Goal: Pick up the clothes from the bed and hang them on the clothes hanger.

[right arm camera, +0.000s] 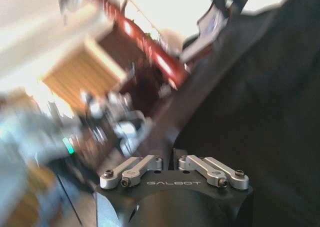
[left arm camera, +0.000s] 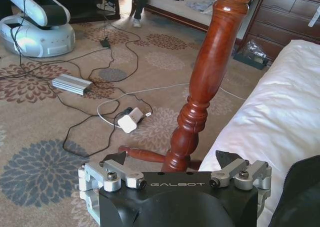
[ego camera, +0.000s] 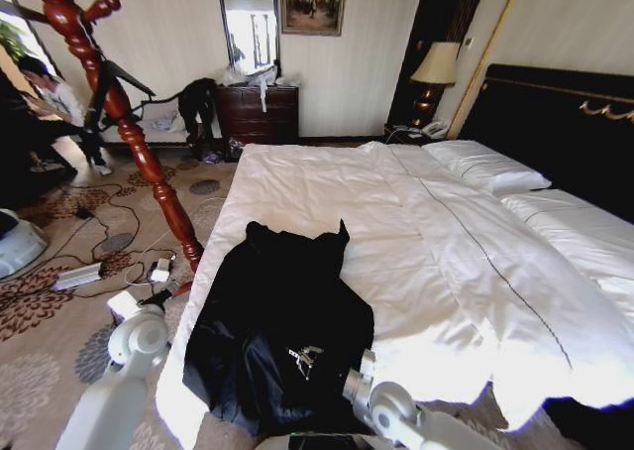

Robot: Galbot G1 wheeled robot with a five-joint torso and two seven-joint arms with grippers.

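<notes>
Black clothes (ego camera: 282, 336) spread on near corner of bed (ego camera: 416, 272), under right gripper (ego camera: 307, 359).

Right gripper over dark fabric, fingers together. Left gripper (left arm camera: 172, 162) off bed's left edge, fingers apart, holding nothing, facing clothes hanger (left arm camera: 207, 82) just ahead on carpet (left arm camera: 45, 132).

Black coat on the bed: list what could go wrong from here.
1. The clothes sprawl over the edge of the bed, so a lifted corner may drag the rest onto the cable-strewn carpet.
2. The clothes hanger tilts in the head view beside the left end effector; a bump might topple it.
</notes>
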